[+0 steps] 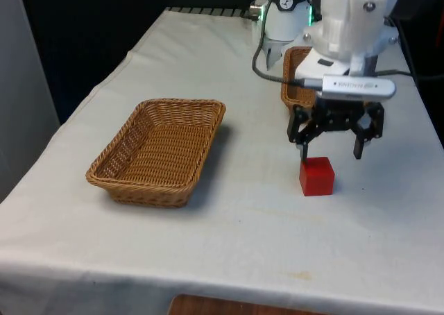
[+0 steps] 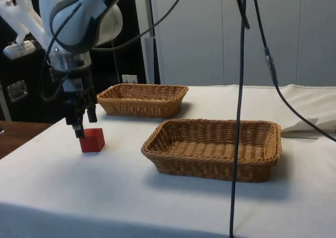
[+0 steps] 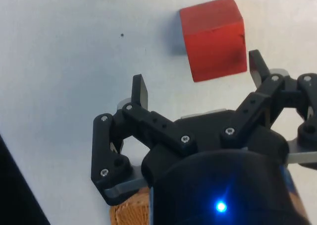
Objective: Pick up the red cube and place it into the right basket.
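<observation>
A wicker basket sits at the front view's left, a second basket behind the arm. The red cube rests flat on the cloth, slightly skewed, below the spread-open gripper.

The bench is covered by a white cloth that hangs over its edges and lies slightly creased near one far corner. Below the cloth's near edge in the front view a strip of brown wood shows. Black curtains hang behind the bench's far end, and a pale grey panel stands at the front view's left. In the side view pale grey cabinet fronts with vertical seams rise behind the bench, with a dark area beyond its left end. Black cables hang down in front. The light is even and soft.
</observation>
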### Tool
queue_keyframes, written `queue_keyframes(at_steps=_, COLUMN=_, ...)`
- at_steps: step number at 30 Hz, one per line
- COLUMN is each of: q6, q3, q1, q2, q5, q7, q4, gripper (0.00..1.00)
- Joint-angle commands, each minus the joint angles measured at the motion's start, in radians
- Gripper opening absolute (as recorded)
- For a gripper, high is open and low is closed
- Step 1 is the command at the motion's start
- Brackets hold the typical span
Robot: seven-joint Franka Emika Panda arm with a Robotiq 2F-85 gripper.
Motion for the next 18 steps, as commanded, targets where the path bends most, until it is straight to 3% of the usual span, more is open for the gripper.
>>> queue_keyframes(at_steps=1, q6=0.010, q3=0.008, q1=-0.007, q2=0.018, q5=0.010, q7=-0.007, q4=0.010, gripper=1.00)
queue_keyframes(at_steps=18, q6=0.063, q3=0.002, q1=0.003, q2=0.085, q5=-0.005, q7=-0.002, q4=0.031, gripper=1.00)
